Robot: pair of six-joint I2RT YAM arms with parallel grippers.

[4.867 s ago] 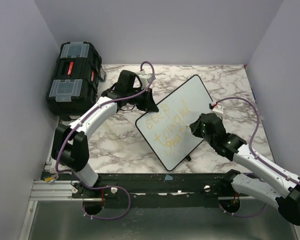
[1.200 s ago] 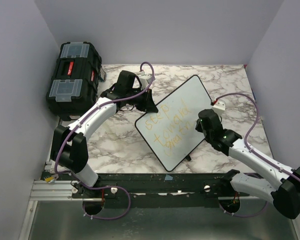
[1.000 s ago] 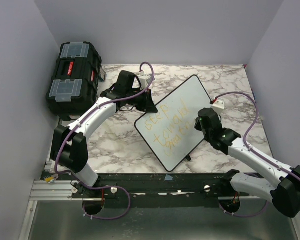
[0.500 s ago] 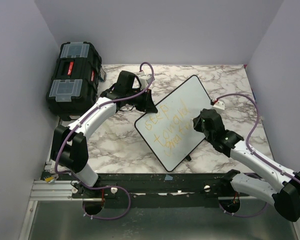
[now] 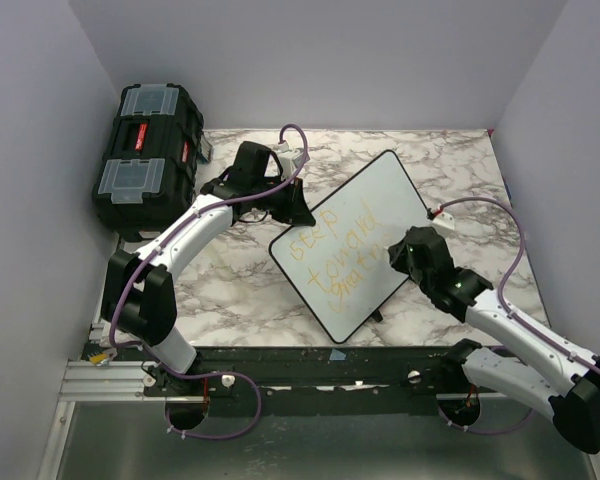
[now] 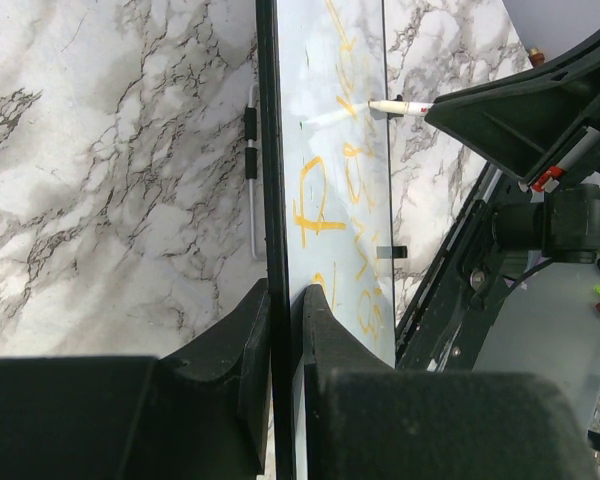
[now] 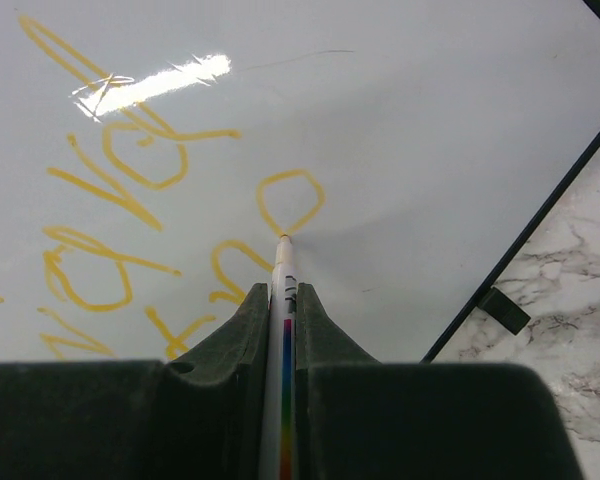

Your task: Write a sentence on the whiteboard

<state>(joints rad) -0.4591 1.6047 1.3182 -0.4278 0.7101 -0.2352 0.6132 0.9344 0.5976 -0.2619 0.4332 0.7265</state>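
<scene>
right gripper (image 7: 282, 295): I see both fingers pressed in on a marker, which runs straight out between them toward the board.
marker (image 7: 283, 350): white barrel with a rainbow stripe along it. Its tip rests on the white surface just under a small closed loop of yellow-orange ink (in the left wrist view the tip meets its own reflection there).
left gripper (image 6: 283, 300): I read it as clamped on the board's thin black rim, one finger on each face, at the side of the board that faces the worktop's far left corner.
whiteboard (image 5: 380, 195): it sits diagonally from the middle of the worktop toward the right edge, one rounded corner pointing at the far edge and the opposite one at the near edge. Its writing face is tilted up off the marble, and a small black foot shows under the rim in the right wrist view.
sentence (image 5: 340, 250): yellow-orange handwriting in about three lines on the half of the board toward the near edge; the half toward the far edge is bare. I cannot make out the words with certainty.
toolbox (image 5: 145, 150): black with clear-lidded trays, at the far left corner, well apart from the board.
worktop (image 5: 240, 290): white marble pattern with grey veins.
</scene>
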